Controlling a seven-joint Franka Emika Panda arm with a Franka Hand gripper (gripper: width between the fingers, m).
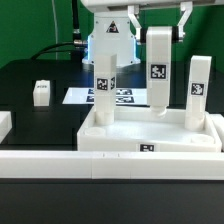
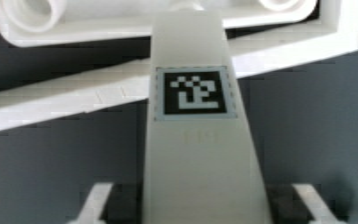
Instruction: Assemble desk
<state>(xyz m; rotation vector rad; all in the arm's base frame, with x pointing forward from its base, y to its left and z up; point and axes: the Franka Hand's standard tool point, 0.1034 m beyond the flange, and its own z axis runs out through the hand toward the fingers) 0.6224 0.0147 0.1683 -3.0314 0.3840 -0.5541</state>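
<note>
Tool: the gripper is pinching the upper end of the held leg. The wrist view shows a finger on each side of that leg.
Task's thing: the desk slab lies flat on the table, just beyond the rail as the exterior view sees it.
Legs standing: 2, the left leg and the right leg, both upright on the slab.
Legs loose: 1, the loose leg, well apart toward the exterior view's left, near the marker board.
Leg relative to tool: it hangs straight down from the gripper, upright, between the 2 standing legs. Its lower end hangs above the slab's near side.
Seating: the lower end is not in a socket.
Risk 1: crooked entry. A slight tilt or offset at the socket would likely jam the leg.
Risk 2: slip in the jaws. The plastic looks smooth and only the top end is held, so a twist or push could turn the leg.
Risk 3: slab shift. Sideways force could slide the slab across the table.
Risk 4: contact with a neighbouring leg during any lateral correction.
</note>
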